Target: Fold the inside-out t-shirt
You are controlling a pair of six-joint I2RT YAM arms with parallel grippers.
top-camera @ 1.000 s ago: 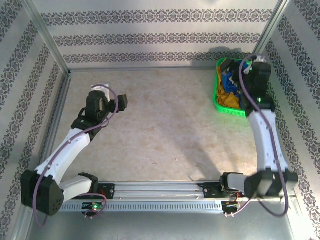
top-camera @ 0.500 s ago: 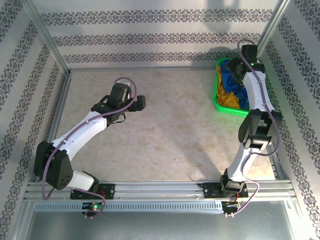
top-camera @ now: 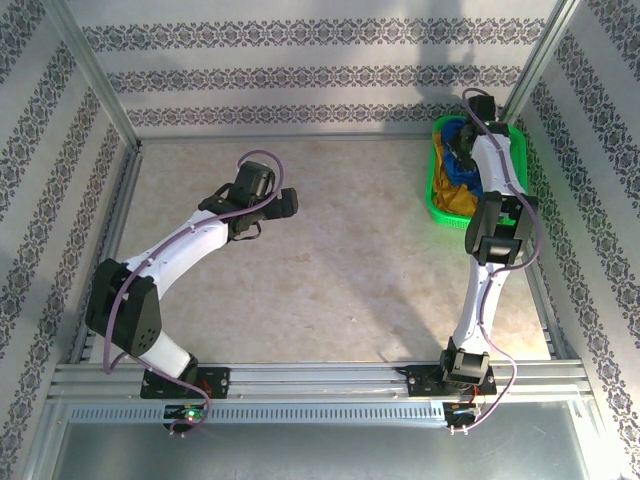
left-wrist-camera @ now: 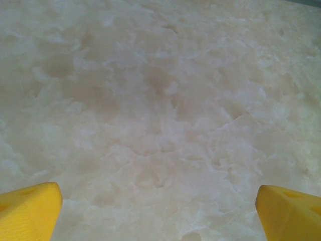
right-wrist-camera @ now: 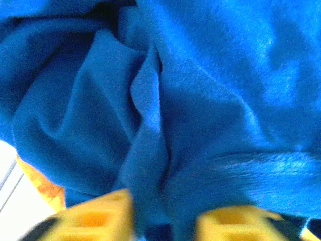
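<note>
Pick-up step: the right end effector is down in the green basket at two o'clock on the tabletop, pinched together on a ridge of the inside-out t-shirt — bunched there beside a mustard garment. The left end effector hangs spread wide, just ten o'clock of centre. Next, I judge: lift the shirt clear without the mustard piece — then spread it flat.
</note>
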